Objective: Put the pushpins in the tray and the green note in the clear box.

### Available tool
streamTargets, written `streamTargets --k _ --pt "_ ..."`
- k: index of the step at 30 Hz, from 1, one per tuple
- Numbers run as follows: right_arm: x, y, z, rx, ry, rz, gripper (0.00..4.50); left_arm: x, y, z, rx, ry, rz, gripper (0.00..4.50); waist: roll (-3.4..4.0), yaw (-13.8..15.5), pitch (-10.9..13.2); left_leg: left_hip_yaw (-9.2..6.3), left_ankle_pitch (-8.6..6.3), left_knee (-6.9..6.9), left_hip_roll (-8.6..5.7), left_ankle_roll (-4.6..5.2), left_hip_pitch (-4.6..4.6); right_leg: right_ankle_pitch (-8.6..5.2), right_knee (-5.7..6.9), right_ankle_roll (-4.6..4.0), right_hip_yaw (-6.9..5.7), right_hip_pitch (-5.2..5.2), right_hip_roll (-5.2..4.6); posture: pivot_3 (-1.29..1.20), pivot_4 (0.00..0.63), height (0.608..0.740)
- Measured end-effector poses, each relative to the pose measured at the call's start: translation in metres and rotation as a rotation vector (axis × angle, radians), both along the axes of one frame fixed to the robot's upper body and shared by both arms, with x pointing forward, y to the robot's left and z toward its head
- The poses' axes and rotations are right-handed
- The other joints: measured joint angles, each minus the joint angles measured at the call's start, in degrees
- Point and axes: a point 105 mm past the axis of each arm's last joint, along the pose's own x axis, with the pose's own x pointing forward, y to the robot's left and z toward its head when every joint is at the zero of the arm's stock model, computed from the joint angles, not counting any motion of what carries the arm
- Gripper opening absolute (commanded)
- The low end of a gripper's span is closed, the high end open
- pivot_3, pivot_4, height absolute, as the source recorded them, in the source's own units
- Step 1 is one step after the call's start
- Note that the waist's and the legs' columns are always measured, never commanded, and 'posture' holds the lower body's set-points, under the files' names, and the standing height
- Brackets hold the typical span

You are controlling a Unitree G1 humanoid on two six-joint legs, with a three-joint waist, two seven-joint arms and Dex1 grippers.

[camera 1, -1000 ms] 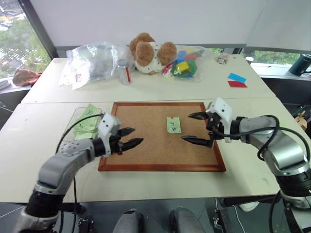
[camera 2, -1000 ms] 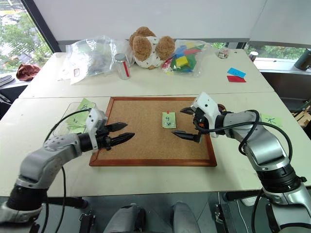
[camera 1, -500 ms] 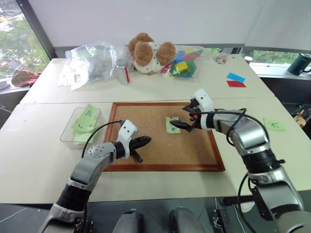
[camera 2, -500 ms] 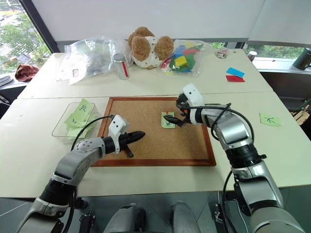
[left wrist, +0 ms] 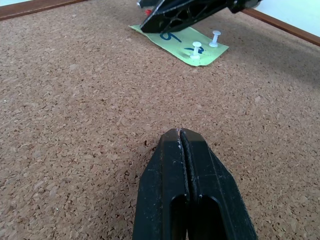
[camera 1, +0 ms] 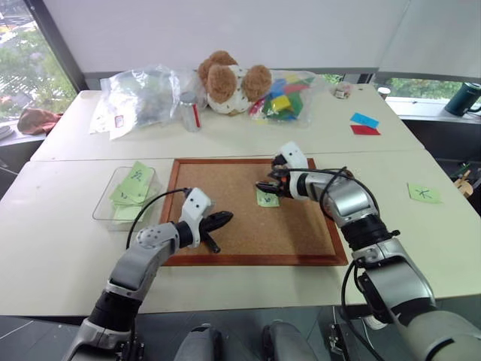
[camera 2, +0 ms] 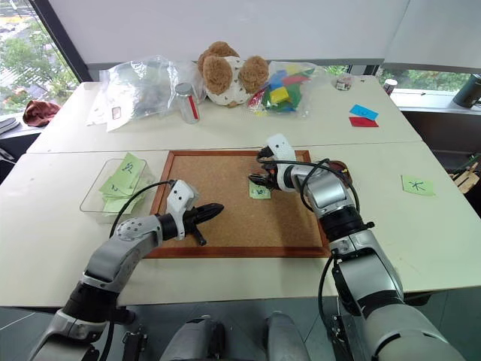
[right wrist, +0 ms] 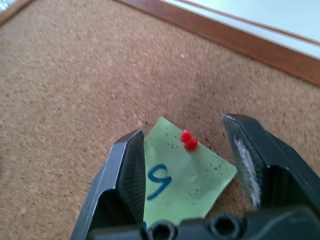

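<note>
**Right fingers straddle the red pin on the "9" note**

The green note (right wrist: pixel 187 175) lies flat on the corkboard (camera 1: pixel 225 218), right of the board's middle and nearer its far edge. A blue-black handwritten "9" is readable on it, with a second mark beneath that is partly covered. It is close to square, so no long axis stands out; its edges sit slightly askew to the board's frame. A red pushpin (right wrist: pixel 188 140) stands upright in the note's far edge, and two white pushpins (left wrist: pixel 205 44) stand at its near edge, both in the paper.

The right gripper (right wrist: pixel 190 160) points down at the note with its fingers apart, one on each side of the red pin and not touching it. The left gripper (left wrist: pixel 182 165) rests low over bare cork at the board's near-left part, fingers pressed together, holding nothing.

The clear box (camera 1: pixel 105 207) sits on the tabletop (camera 1: pixel 60 248) just left of the board, with other scribbled green notes (camera 1: pixel 135 184) inside.
</note>
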Motion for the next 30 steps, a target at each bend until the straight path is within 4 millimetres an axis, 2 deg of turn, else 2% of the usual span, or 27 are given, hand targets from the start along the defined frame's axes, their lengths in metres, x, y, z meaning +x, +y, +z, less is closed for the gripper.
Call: streamTargets --k 2,4,5,8,9,18,21,26,30 --pt "0.002 -0.001 0.001 -0.002 -0.006 -0.002 2.66 0.000 0.001 0.000 0.000 0.000 0.004 0.00 0.00 -0.1 0.0 0.00 0.00 0.00 0.00 0.01 0.00 0.00 0.00 0.00 0.00 0.00 0.00 0.00 0.150 0.740" --pt "0.002 -0.001 0.000 -0.005 -0.006 -0.003 2.12 0.000 0.001 0.000 0.002 -0.002 0.005 0.00 0.00 -0.1 0.0 0.00 -0.01 0.00 0.00 0.01 0.01 0.00 0.00 0.00 0.00 0.00 0.00 0.00 0.150 0.740" --pt "0.003 -0.001 -0.001 -0.004 -0.003 -0.004 1.80 0.000 0.001 0.000 0.002 -0.002 0.005 0.00 0.00 -0.1 0.0 0.00 -0.01 -0.01 0.00 0.01 0.01 0.00 0.00 0.00 0.00 0.00 0.00 0.00 0.150 0.740" --pt "0.002 -0.001 -0.001 0.001 0.001 0.001 0.28 0.000 0.001 -0.001 0.004 -0.003 0.007 0.00 0.00 -0.1 0.0 0.00 0.00 -0.01 0.00 0.01 0.01 0.00 0.00 0.00 0.00 0.00 0.00 0.00 0.150 0.740" --pt "0.002 0.000 -0.002 0.004 0.003 0.007 0.03 0.000 0.001 -0.001 0.004 -0.003 0.008 0.00 0.00 -0.1 0.0 0.00 -0.01 -0.01 0.00 0.01 0.01 0.00 0.00 0.00 0.00 0.00 0.00 0.00 0.150 0.740" --pt "-0.002 -0.001 0.004 0.004 0.002 0.014 0.03 -0.002 0.001 -0.001 0.005 0.001 0.006 0.00 0.01 0.0 0.0 0.00 -0.02 -0.04 0.00 0.02 0.02 0.00 0.00 0.00 0.00 -0.01 0.00 0.00 0.150 0.740" --pt "-0.006 -0.001 0.031 0.039 -0.063 0.028 0.03 -0.002 0.001 -0.002 0.007 0.006 0.010 0.00 0.02 0.0 0.0 0.00 -0.02 -0.05 0.00 0.04 0.02 0.00 0.00 0.00 0.01 -0.01 -0.01 0.00 0.150 0.740" --pt "-0.008 -0.011 0.059 0.076 -0.120 -0.006 0.03 -0.002 0.002 -0.003 0.008 0.009 0.012 0.00 0.03 0.0 0.0 0.00 -0.16 -0.05 0.01 0.27 0.09 0.00 0.00 0.00 0.01 0.04 -0.01 0.00 0.150 0.740" --pt "-0.006 -0.034 0.074 0.094 -0.149 -0.089 0.03 -0.002 0.001 -0.003 0.008 0.009 0.010 0.00 0.03 0.0 0.0 0.00 -0.16 -0.06 0.01 0.28 0.08 0.00 -0.01 0.00 0.01 0.04 -0.01 0.00 0.150 0.740"
